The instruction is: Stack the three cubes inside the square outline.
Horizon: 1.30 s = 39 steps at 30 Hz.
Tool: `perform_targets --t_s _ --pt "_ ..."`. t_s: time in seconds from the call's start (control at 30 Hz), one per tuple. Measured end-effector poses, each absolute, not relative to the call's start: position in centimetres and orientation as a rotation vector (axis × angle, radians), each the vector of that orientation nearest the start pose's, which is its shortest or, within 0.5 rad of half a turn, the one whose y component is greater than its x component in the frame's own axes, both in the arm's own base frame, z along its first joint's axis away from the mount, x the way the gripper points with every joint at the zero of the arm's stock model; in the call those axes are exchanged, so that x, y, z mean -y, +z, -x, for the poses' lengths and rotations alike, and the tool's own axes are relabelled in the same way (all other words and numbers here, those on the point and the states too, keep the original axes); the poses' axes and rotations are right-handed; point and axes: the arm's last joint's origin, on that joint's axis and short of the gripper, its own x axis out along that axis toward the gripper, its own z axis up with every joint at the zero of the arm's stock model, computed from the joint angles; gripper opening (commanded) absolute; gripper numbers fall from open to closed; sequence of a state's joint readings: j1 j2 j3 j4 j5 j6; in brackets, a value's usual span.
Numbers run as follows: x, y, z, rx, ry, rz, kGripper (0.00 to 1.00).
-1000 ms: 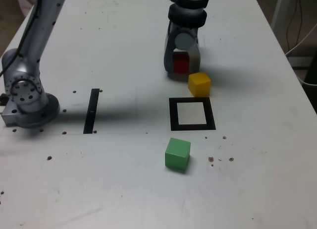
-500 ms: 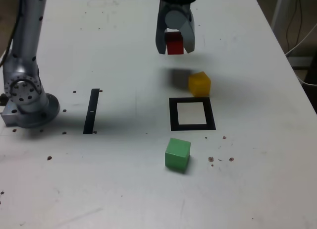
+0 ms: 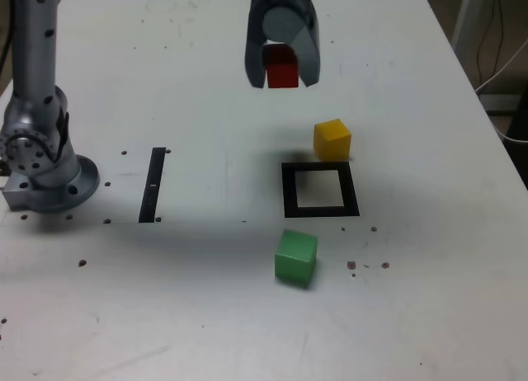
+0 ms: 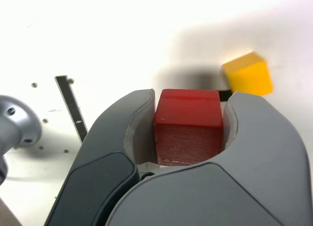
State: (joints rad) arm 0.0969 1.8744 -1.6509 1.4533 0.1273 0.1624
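Red cube (image 3: 282, 68) sits clamped between both fingers (image 3: 256, 63) (held aloft).

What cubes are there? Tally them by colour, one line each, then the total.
Red cube: 1, held off the table between the gripper's fingers
Yellow cube: 1, on the table just beyond the square outline
Green cube: 1, on the table in front of the outline
Total: 3 cubes, none inside the outline
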Motion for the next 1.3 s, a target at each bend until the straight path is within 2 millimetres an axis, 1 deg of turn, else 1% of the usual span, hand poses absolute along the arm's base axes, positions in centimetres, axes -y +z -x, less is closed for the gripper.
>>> perform_targets --t_s 0.2,0.4,0.47,0.53,0.63,0.93,1.13,1.3 --pt "0.4 31.9 -31.2 -1.716 0.033 -0.175 0.28" --pt "2.3 31.4 -31.3 -1.704 0.0 -0.173 0.28" --pt "2.9 30.5 -31.7 -1.703 -0.014 -0.162 0.28" --pt "3.4 29.1 -32.2 -1.712 -0.017 -0.151 0.28" --pt "3.8 28.3 -32.3 -1.716 -0.02 -0.139 0.28" --pt "4.1 27.3 -32.9 -1.725 -0.019 -0.14 0.28" --pt "4.4 26.1 -34.0 -1.726 -0.055 -0.129 0.28" --pt "4.5 25.6 -34.4 -1.715 -0.08 -0.121 0.28"
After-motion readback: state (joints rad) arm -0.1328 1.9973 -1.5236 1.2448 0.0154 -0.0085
